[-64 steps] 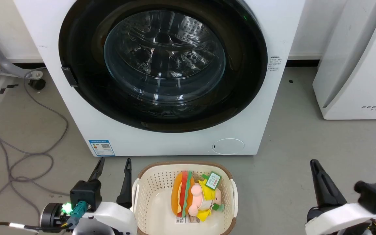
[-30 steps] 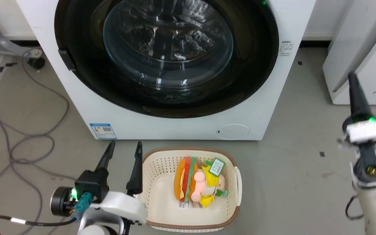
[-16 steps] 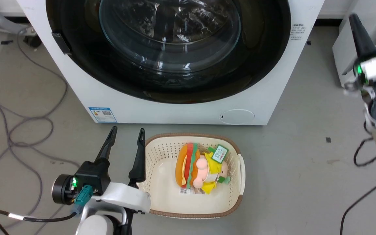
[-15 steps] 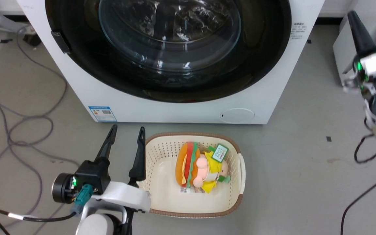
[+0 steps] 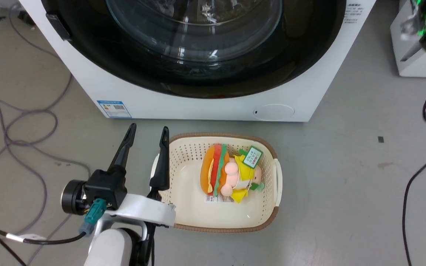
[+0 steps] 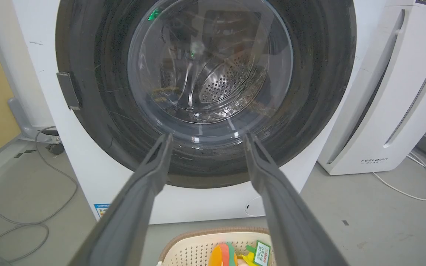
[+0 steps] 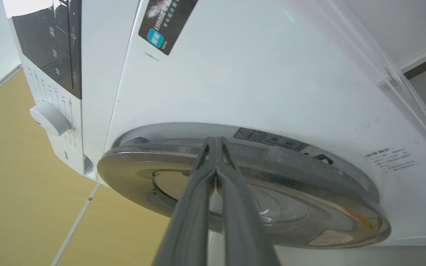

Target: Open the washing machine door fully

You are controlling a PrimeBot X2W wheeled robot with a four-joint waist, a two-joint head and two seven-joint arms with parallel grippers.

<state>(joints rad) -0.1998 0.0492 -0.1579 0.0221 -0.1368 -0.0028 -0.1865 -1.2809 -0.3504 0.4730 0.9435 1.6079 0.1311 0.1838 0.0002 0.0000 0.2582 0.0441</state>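
Observation:
The washing machine (image 5: 205, 107) stands white at the top of the head view. Its door (image 5: 194, 55), a glossy black ring around a bulging glass bowl, lies flat against the front. The left wrist view shows the door (image 6: 205, 74) head-on, with a small grey catch (image 6: 67, 90) on its left rim. My left gripper (image 5: 148, 129) is low in front of the machine, open and holding nothing. My right gripper (image 7: 215, 142) is shut with nothing between the fingers, tips at the outer edge of the door (image 7: 272, 207), which shows nearly edge-on. My right wrist (image 5: 425, 22) is at the head view's upper right.
A cream basket (image 5: 272, 218) holding a burger plush toy (image 5: 227, 173) sits on the floor just right of my left gripper. The white FEELAIR appliance (image 6: 383, 92) stands right of the machine. Grey cables (image 5: 13, 122) lie on the left floor, a black cable (image 5: 407, 192) on the right.
My right arm has risen from the lower right to the upper right, beside the door. The head camera has tilted down. The left gripper stays open by the basket.

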